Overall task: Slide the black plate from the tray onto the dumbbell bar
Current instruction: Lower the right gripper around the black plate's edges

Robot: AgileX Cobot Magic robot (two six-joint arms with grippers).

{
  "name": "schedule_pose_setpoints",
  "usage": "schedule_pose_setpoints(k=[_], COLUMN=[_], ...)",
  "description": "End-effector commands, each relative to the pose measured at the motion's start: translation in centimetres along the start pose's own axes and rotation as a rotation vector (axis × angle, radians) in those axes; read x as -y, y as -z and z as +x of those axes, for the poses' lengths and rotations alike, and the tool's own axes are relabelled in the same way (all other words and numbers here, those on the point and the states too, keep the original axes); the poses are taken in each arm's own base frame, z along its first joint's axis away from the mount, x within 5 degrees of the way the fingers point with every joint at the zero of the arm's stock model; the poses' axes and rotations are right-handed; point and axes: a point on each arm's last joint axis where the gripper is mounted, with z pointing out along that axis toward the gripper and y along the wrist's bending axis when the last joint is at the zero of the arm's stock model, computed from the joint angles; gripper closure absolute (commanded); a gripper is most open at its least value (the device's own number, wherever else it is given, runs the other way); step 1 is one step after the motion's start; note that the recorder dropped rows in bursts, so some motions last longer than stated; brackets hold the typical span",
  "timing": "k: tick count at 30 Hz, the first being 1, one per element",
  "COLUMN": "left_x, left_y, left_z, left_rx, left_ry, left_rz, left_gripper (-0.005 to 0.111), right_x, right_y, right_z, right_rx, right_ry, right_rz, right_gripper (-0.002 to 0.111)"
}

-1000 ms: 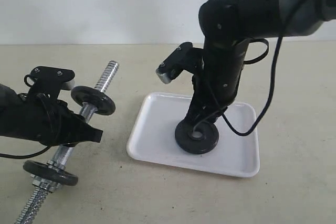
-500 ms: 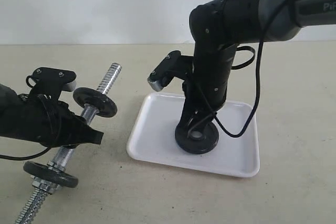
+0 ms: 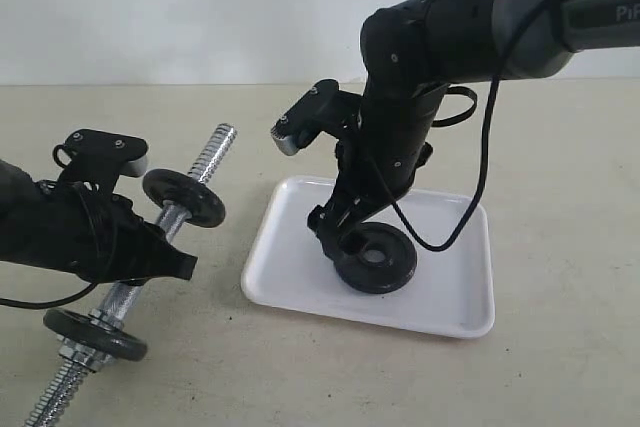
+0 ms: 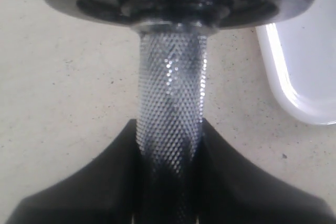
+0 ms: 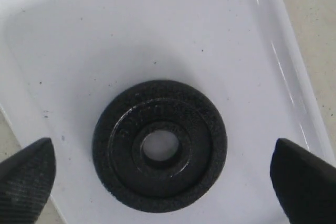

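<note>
The black plate is seen lying flat on the tray, lower centre of the right wrist frame, untouched between the widely spread fingers of the right hand. The dumbbell bar is pinched at its knurled grip by the left hand. The plate is judged heavy, rigid and grainy; its outer rim should be gripped on opposite sides.

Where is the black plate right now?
The plate lies flat in the tray, right of centre in the exterior view, directly beneath the open right pincer.
</note>
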Motion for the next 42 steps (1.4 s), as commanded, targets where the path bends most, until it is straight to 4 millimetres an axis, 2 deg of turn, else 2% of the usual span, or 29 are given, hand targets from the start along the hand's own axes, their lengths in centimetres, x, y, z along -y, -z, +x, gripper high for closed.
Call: schedule_pose_setpoints(k=[1, 8, 16, 22, 35, 42], left_x=[-0.2, -0.2, -0.1, -0.1, -0.1, -0.1], left_y=[1.2, 1.5, 1.9, 2.0, 2.0, 2.0], left_z=[-1.7, -1.8, -2.0, -2.0, -2.0, -2.0], left_rx=[0.088, 0.097, 0.111, 0.115, 0.113, 0.113], left_ry=[0.007, -0.014, -0.015, -0.018, -0.018, -0.018], left_rz=[-0.028, -0.029, -0.026, -0.026, -0.022, -0.022], left_gripper=[0.102, 0.102, 0.102, 0.102, 0.102, 0.102], right_x=[0.0, 0.3, 0.1, 0.1, 0.2, -0.5], right_y=[0.1, 0.1, -2.3, -3.1, -3.1, -4.7], right_z=[-0.1, -0.2, 0.1, 0.2, 0.4, 2.0], right_rx=[0.004, 0.011, -0.041, -0.052, -0.070, -0.087], right_ry=[-0.020, -0.045, -0.062, -0.059, -0.062, -0.056], right_rz=[0.001, 0.027, 0.008, 0.005, 0.022, 0.012], right_gripper=[0.003, 0.003, 0.003, 0.003, 0.003, 0.003])
